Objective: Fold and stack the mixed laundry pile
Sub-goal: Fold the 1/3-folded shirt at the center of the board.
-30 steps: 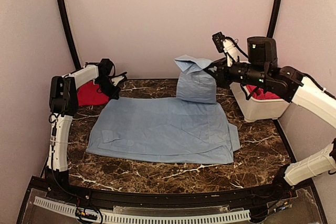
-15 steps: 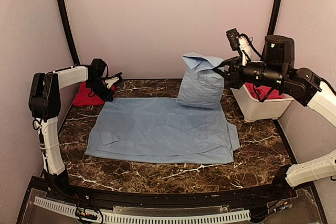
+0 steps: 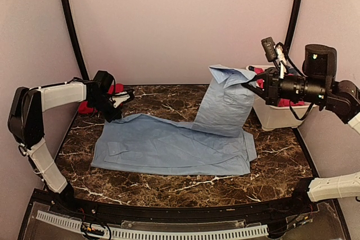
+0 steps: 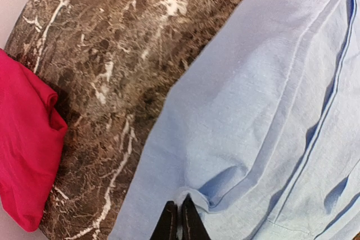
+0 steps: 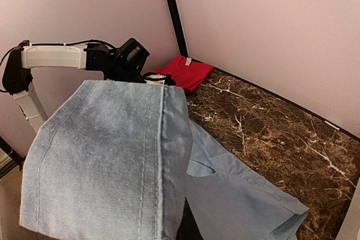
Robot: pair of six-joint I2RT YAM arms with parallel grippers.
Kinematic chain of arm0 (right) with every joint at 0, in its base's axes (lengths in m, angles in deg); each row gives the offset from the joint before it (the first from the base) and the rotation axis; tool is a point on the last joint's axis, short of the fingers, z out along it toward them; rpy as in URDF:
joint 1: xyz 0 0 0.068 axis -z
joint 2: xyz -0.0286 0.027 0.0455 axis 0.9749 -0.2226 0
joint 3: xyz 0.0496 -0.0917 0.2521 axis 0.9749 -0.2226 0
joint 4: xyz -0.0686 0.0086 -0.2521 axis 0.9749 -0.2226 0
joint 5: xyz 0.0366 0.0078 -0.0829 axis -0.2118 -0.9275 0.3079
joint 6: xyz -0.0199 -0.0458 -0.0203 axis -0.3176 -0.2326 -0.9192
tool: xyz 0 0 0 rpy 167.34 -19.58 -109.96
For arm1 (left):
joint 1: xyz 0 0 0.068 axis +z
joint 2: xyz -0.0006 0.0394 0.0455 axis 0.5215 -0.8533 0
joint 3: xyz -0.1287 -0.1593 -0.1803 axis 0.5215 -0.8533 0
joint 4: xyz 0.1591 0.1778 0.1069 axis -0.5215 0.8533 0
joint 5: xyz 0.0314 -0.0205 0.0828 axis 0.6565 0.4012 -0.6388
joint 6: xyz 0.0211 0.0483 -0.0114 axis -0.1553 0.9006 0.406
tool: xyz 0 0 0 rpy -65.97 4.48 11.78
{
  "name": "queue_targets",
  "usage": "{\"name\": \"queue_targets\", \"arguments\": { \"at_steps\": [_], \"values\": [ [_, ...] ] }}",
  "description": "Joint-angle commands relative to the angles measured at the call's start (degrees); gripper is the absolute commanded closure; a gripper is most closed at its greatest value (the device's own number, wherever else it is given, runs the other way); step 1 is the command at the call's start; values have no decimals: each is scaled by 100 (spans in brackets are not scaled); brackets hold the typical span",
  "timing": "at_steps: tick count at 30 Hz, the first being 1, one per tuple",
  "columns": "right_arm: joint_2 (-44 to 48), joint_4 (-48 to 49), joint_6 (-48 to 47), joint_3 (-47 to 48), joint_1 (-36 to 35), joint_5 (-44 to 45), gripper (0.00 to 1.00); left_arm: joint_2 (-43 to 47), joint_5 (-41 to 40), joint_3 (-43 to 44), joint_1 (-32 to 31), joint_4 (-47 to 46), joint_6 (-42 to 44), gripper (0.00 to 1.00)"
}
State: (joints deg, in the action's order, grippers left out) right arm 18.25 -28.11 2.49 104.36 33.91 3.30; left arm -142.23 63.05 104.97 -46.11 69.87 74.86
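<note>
From above, the shirt (image 3: 169, 144) lay spread on the table (image 3: 169, 181), its far-left corner near the red piece (image 3: 85, 107). The left gripper (image 3: 117, 107) sat closed at that corner. Since a second before, its arm had swung its elbow outward and lower. The right gripper (image 3: 247, 84), well apart from the red piece, was clamped on the shirt's raised end. It had carried that end farther from the red piece, to just beside the tub (image 3: 275, 117).

In the left wrist view, the fingertips (image 4: 170, 224) met, pinching a gathered fold of shirt (image 4: 253, 111). Bare table separated the shirt from the red piece (image 4: 25, 150).

In the right wrist view, the held end of the shirt (image 5: 112, 155) draped before the lens and hid part of the fingers. Beyond it, the left gripper (image 5: 151, 78) stood just beside the red piece (image 5: 185, 72).
</note>
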Motion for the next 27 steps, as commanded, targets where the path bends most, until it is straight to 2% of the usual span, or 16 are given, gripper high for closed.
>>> {"name": "queue_targets", "arguments": {
  "at_steps": [1,6,8,9,11,12,15,21,24,27],
  "values": [
    [228,-371,269,-119,-86,-233,100,329,-364,-599,-161,-50,223,96],
    [414,-652,413,-396,-153,-341,100,228,-1451,-825,-202,-168,83,95],
    [466,-708,465,-502,-181,-371,100,245,-1894,-818,-196,-248,-27,87],
    [472,-724,481,-544,-186,-412,100,277,-2036,-811,-194,-293,-117,75],
    [426,-776,462,-557,-194,-488,100,435,-2325,-717,-143,-306,-363,57],
    [390,-799,441,-552,-195,-521,100,564,-2235,-632,-120,-185,-432,53],
    [312,-848,369,-453,-195,-580,100,1063,-1749,-586,-103,-4,-579,51],
    [183,-907,263,-35,-195,-703,100,1883,-319,-694,-89,-120,-848,45],
    [34,-948,168,41,-200,-730,100,1901,-111,-746,-94,-376,-968,41],
    [-122,-911,114,58,-195,-883,100,1366,-339,-636,-96,-268,-1084,42]
  ]
}}
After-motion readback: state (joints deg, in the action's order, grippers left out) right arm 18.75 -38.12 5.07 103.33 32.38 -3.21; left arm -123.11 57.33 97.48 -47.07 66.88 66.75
